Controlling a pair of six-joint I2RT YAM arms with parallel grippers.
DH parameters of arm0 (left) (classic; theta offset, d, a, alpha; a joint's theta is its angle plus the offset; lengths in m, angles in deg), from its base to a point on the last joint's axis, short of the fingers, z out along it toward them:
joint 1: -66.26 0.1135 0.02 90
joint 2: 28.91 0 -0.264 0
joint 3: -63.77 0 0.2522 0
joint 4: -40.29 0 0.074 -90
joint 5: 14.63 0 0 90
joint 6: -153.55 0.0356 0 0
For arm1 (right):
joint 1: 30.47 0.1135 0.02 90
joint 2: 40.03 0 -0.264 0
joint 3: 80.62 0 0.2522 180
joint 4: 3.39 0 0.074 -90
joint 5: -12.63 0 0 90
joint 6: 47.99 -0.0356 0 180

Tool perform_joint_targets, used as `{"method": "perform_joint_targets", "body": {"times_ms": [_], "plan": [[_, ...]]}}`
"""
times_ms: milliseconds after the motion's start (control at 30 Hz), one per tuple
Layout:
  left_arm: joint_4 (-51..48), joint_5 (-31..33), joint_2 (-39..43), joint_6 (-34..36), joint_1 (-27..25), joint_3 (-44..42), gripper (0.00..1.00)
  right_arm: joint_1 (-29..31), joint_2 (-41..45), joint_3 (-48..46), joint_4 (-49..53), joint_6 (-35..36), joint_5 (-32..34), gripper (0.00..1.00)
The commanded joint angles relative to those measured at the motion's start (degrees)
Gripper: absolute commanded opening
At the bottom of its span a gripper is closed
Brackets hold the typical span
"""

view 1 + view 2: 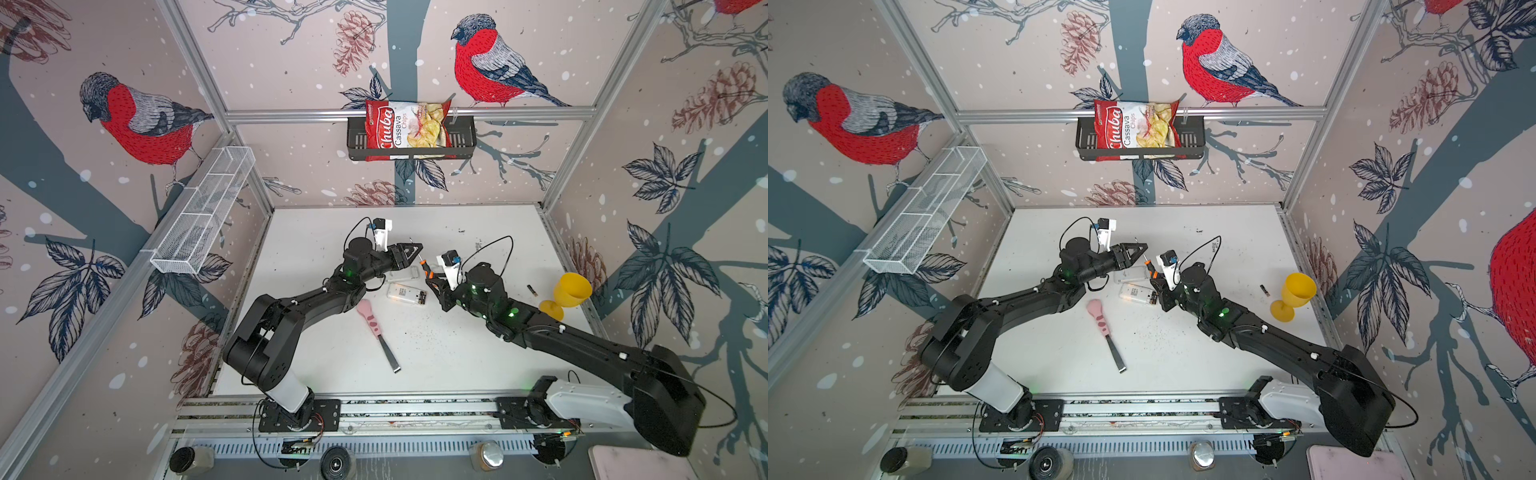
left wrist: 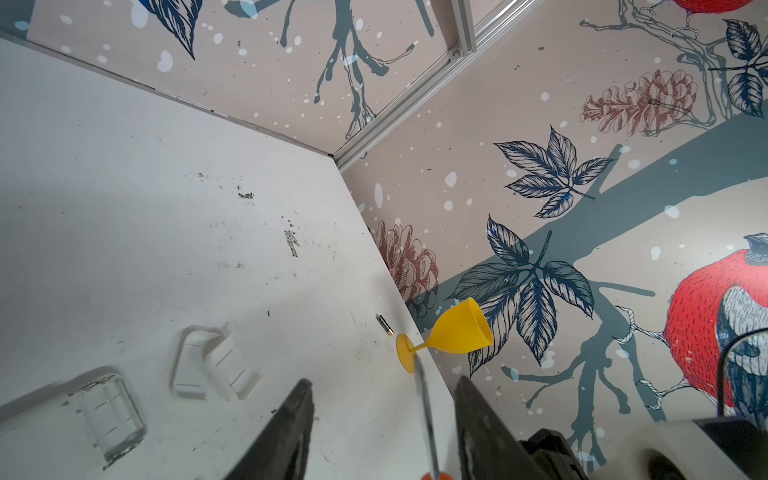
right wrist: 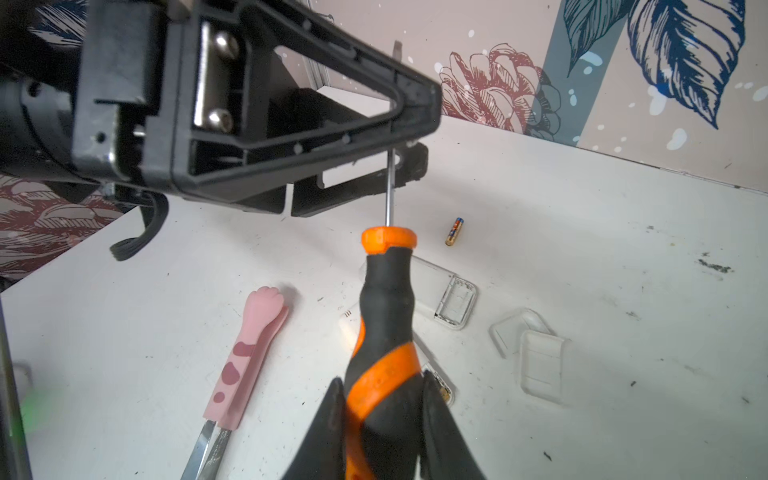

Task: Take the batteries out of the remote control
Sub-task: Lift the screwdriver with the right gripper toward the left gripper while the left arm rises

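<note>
The remote control lies back-up mid-table, with dark batteries showing in its open end. One loose battery lies by the yellow goblet, also seen in the left wrist view; another, seen in the right wrist view, lies behind the remote. My right gripper is shut on the handle of the orange-and-black screwdriver, above the remote. The screwdriver's thin shaft runs between the jaws of my left gripper, which stand open on either side without touching it. In both top views the two grippers nearly meet.
A clear remote shell and two clear covers lie beside the remote. A pink-handled tool lies toward the front. The yellow goblet stands upright at the right wall. A chips bag sits in the wall basket.
</note>
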Motion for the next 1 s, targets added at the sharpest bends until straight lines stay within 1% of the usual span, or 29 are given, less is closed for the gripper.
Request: {"method": "perform_joint_targets", "body": {"times_ms": [0,133,267,333,400,467,633,667,700,800,833,867,967], "plan": [[4.16,-1.63,-0.51,-0.91,0.2,0.46,0.48,-0.03,0.04,0.3,-2.34,0.86,-1.35,0.08],[4.33,-1.74,-0.61,-0.85,0.18,0.4,0.42,0.06,-0.27,0.5,-2.93,1.25,-2.07,0.09],[4.82,-2.15,-0.78,-1.17,0.18,0.38,0.32,0.06,-1.11,0.82,-2.89,1.25,-1.63,0.09],[5.07,-2.26,-0.74,-1.37,0.23,0.18,0.23,0.05,-1.43,1.14,-2.64,1.26,-1.13,0.09],[5.73,-2.36,-0.78,-1.57,0.23,-0.16,0.1,-0.09,-1.5,1.15,-2.78,1.26,-0.46,0.09],[6.28,-2.32,-0.87,-1.79,0.27,-0.57,0.0,-0.05,-1.56,1.07,-3.13,1.3,0.28,0.09],[6.46,-1.82,-0.74,-1.7,0.4,-1.24,0.0,-0.2,-1.7,0.77,-3.22,0.86,1.45,0.09],[6.53,-1.69,-0.78,-1.91,0.39,-1.35,0.0,-0.28,-1.68,0.6,-3.41,0.69,1.89,0.11],[6.92,-1.6,-0.87,-2.2,0.51,-1.56,0.0,-0.36,-1.52,0.57,-3.28,0.5,2.21,0.16],[8.17,-0.98,-0.96,-3.25,0.53,-2.08,0.0,-0.94,-0.8,0.31,-3.59,-0.05,2.65,0.38],[8.53,-0.65,-0.83,-3.5,0.59,-2.25,0.0,-1.28,-0.53,0.11,-4.0,-0.38,2.32,0.41],[8.73,-0.24,-0.72,-3.63,0.67,-2.29,0.0,-1.79,-0.15,-0.17,-4.62,-0.86,1.53,0.43],[9.58,1.08,-0.37,-4.58,0.79,-2.25,0.0,-4.14,0.74,-0.64,-6.07,-2.44,-3.1,0.57]]}}
